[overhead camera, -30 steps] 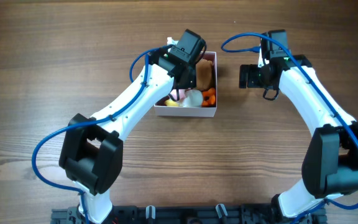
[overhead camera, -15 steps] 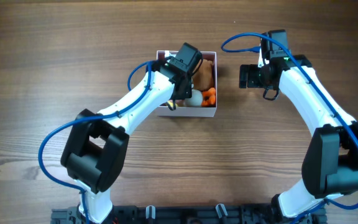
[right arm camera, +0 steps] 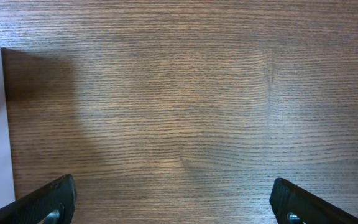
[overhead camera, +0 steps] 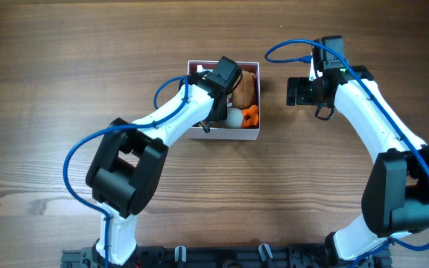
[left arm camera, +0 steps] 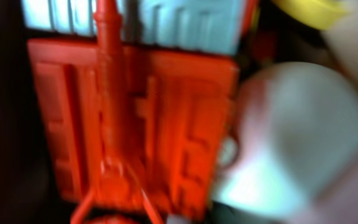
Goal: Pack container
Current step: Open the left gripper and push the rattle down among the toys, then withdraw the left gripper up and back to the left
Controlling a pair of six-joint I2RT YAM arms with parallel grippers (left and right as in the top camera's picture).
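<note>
The right fingers (right arm camera: 50,200) stand wide apart with nothing between them; only their two dark tips show at the lower corners of the right wrist view, above bare wood. The left fingers are nearly closed but cannot be made out in any view, so whether they have hold of anything cannot be told.

The left arm (overhead camera: 171,117) reaches in from the lower left, and its wrist end sits directly above the container (overhead camera: 233,135), hiding the box's left half. The container rests on the desk (overhead camera: 65,59) slightly above centre, and its white front wall faces the robot. In its uncovered right half lie a brown toy (overhead camera: 245,91), an orange toy (overhead camera: 252,114) and a white rounded toy (overhead camera: 233,117).

The left wrist view is blurred and very close. It shows a red ribbed plastic piece (left arm camera: 132,124) with a pale blue part (left arm camera: 185,25) above it.

The right arm (overhead camera: 371,112) holds its wrist just to the right of the container, apart from it.
</note>
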